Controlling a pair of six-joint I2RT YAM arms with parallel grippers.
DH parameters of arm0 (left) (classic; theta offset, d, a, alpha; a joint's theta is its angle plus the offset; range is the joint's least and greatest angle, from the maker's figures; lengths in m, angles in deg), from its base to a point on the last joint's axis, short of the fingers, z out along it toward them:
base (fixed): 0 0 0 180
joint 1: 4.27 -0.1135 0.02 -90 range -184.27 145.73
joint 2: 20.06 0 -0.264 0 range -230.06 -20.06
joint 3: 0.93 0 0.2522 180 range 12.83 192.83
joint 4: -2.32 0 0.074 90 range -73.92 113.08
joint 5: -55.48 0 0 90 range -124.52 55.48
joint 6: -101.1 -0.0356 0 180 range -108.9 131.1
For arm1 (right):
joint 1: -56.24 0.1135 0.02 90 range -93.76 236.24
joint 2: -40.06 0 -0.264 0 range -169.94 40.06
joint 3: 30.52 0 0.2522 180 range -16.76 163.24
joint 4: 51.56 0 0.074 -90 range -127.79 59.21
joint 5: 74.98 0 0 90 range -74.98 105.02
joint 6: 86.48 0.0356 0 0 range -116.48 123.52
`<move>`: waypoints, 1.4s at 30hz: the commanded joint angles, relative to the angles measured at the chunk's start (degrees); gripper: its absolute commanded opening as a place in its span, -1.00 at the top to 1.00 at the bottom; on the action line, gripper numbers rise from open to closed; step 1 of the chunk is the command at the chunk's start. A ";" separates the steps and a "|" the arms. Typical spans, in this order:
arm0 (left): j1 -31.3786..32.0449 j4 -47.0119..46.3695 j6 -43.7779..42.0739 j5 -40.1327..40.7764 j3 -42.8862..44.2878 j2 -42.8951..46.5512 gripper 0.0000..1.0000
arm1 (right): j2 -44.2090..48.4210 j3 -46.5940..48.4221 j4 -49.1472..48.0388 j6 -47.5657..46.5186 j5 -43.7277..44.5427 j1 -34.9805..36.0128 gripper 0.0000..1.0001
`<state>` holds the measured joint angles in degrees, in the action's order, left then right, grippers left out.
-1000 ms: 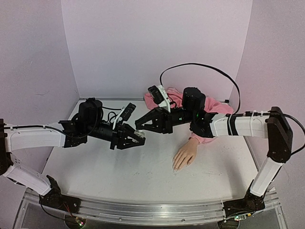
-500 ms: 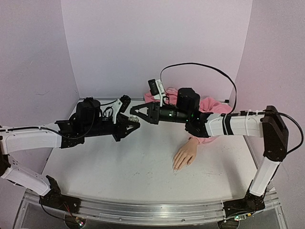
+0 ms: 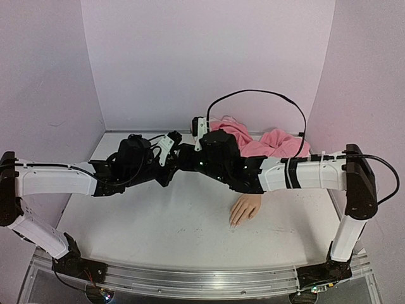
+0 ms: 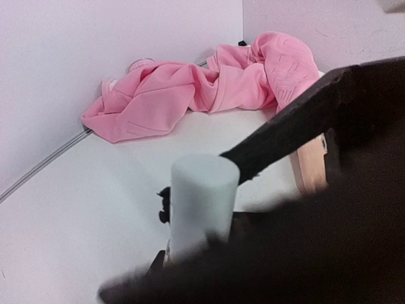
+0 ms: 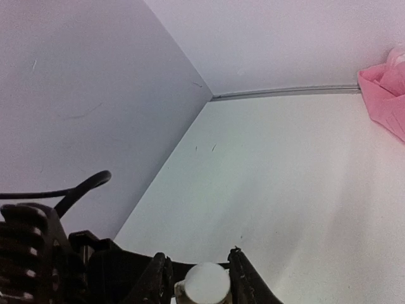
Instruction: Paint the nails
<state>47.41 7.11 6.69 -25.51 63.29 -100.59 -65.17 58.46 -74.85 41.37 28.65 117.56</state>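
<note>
**A:** In what state are the left fingers seen?

**B:** The left fingers (image 4: 304, 253) are held apart by what they grip. A white-capped bottle (image 4: 201, 202) is gripped between them and held upright, so that its top rises above their tips.

**A:** And the right fingers?

**B:** The right fingers (image 5: 158, 282) are parted and set to either side of the white cap (image 5: 206, 284), one on each flank. A sliver of a gap is seen beside one of them, while the other appears to touch. Whether the cap is actually being pressed cannot be told.

**A:** How are the two sets of fingers placed toward each other?

**B:** They are brought tip to tip above the far middle of the bench (image 3: 158, 221). The left arm (image 3: 57, 180) is stretched in from one side and the right arm (image 3: 304, 174) from the other. From the left wrist, one right finger is seen as a dark bar slanting across just behind the cap.

**A:** Where are the nails found?

**B:** The nails (image 3: 232, 223) are carried at the tips of a beige mannequin hand (image 3: 245, 208), which is laid flat on the bench. The hand is placed well apart from both sets of fingers, nearer the arm bases than they are and off to the right fingers' side. Its tips are pointed toward the near edge. From above, the nails are made out only as pale specks.

**A:** What else is seen around the fingers?

**B:** A pink hoodie (image 3: 266, 142) is bunched on the bench beyond the right arm, farther back than the fingers. A black cable (image 3: 253, 95) is looped above that arm.
</note>
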 commanded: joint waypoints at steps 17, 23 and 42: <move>-3.08 -1.31 11.36 -53.12 -0.95 9.62 1.00 | 12.43 -9.84 -10.16 -18.41 -67.49 -13.94 -0.97; -2.99 -1.31 14.09 -60.60 2.24 5.44 1.00 | 12.06 -11.16 -19.07 -14.44 -70.75 -13.75 -0.72; -2.90 -1.49 14.34 -61.48 3.68 4.03 1.00 | 8.66 -8.69 -22.05 -11.66 -74.27 -12.35 0.15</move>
<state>44.48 7.13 20.62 -85.57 63.57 -96.66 -56.17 47.24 -92.21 29.15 -42.95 104.57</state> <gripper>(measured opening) 0.208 0.452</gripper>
